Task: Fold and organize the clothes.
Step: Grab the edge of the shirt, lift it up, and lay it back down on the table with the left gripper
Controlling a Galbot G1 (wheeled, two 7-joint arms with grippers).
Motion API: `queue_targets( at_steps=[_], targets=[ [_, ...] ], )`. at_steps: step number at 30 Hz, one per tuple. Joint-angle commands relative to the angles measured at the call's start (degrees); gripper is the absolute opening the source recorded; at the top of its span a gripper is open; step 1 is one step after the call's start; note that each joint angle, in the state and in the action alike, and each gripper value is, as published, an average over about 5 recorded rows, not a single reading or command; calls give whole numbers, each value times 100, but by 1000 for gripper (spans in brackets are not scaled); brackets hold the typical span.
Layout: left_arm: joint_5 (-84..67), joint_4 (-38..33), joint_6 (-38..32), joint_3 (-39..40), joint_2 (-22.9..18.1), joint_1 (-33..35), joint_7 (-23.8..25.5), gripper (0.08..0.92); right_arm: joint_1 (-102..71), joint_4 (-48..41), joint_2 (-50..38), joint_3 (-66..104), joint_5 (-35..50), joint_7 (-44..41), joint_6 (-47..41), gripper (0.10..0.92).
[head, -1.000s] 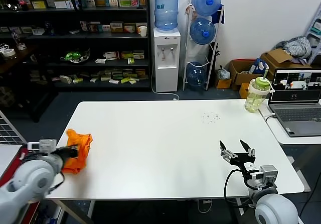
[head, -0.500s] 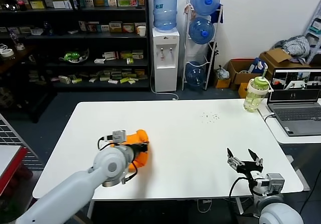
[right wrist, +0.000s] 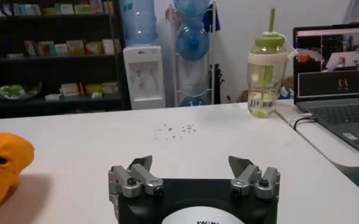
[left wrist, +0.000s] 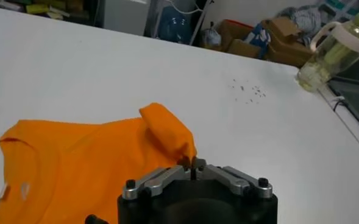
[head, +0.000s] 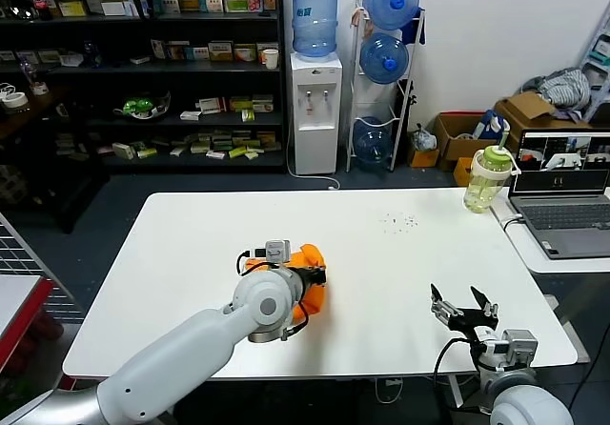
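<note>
The clothes are one bright orange T-shirt, bunched on the white table a little left of its middle. My left gripper is shut on a pinched fold of the shirt. In the left wrist view the shirt trails out from my left gripper, collar showing and a fold of cloth raised at the jaws. Its lettering is hidden. Near the table's front right edge my right gripper stands open, holding nothing, well apart from the shirt. The right wrist view shows my right gripper and an orange corner of the shirt.
A green-lidded drink bottle stands at the table's far right corner, beside a laptop on a side table. Small dark specks lie on the far middle of the table. Shelves, a water dispenser and boxes stand behind.
My left arm has swept right across the table, dragging the orange shirt from the left edge toward the middle. The right gripper shifted slightly right and nearer the front edge, still open.
</note>
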Motion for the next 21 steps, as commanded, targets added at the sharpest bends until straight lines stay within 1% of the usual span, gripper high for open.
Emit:
queue_targets(
  at_steps=[1,4,9,17,18,21],
  targets=[
    [89,522,-6,300,-841,-324,-105,102,27,-13,16,-32,8,9,-14,823],
    [158,641,-6,383,-1006,-347,-94,102,30,-7,9,-25,14,13,-18,823],
    [227,686,-9,501,-1161,-336,-107,102,3,-3,2,4,16,13,-15,823],
    [461,830,-4,478,-1261,-324,-7,103,-12,6,27,2,11,8,-7,823],
    [482,830,-8,461,-1264,-323,18,111,-15,3,27,2,9,4,-2,823],
    [504,817,-20,389,-1287,-316,61,170,-13,-8,27,0,5,-31,35,823]
  ],
)
